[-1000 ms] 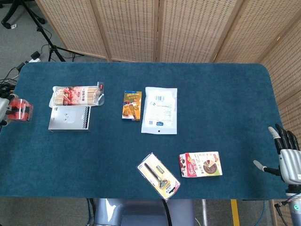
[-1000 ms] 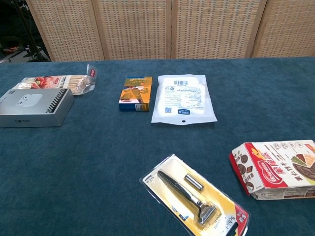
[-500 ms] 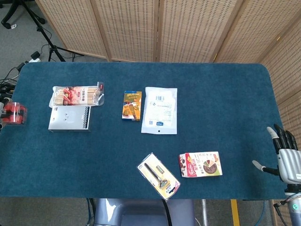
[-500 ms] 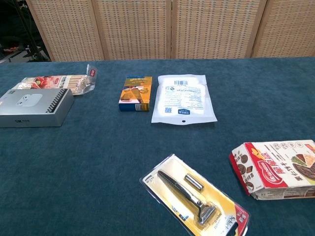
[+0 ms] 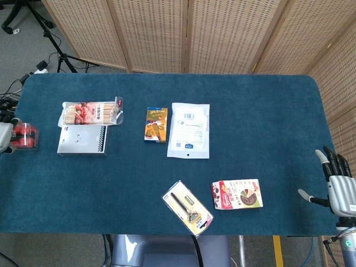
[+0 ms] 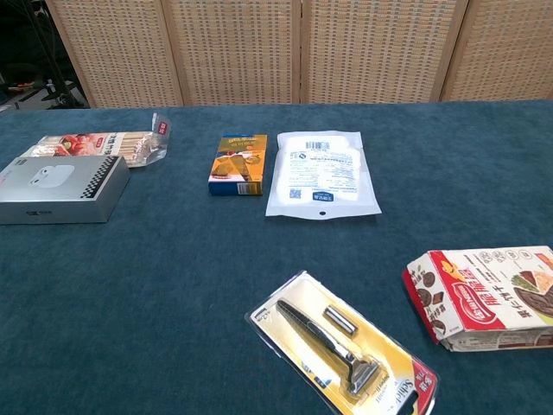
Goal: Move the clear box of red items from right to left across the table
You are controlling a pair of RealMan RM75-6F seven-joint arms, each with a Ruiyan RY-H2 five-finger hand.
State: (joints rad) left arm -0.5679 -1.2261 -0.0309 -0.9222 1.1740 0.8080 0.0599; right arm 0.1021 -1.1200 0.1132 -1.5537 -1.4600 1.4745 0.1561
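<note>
The clear box of red items [image 5: 26, 137] sits at the far left edge of the blue table [image 5: 267, 122], seen only in the head view. My left hand [image 5: 4, 137] shows just at the frame's left border, right against the box, and seems to hold it; most of the hand is cut off. Off the table's right front corner, my right hand [image 5: 338, 185] hangs with fingers spread and nothing in it. The chest view shows neither hand nor the box.
A toothpick pack [image 5: 92, 113] and a grey box [image 5: 82, 139] lie just right of the clear box. Mid-table are a small orange box [image 5: 157, 124] and a white pouch [image 5: 189, 129]. A razor pack [image 5: 187, 207] and a biscuit box [image 5: 237, 194] lie near the front edge.
The clear box and my left hand slid left toward the frame edge, then came back right and a little lower. My right hand has barely moved.
</note>
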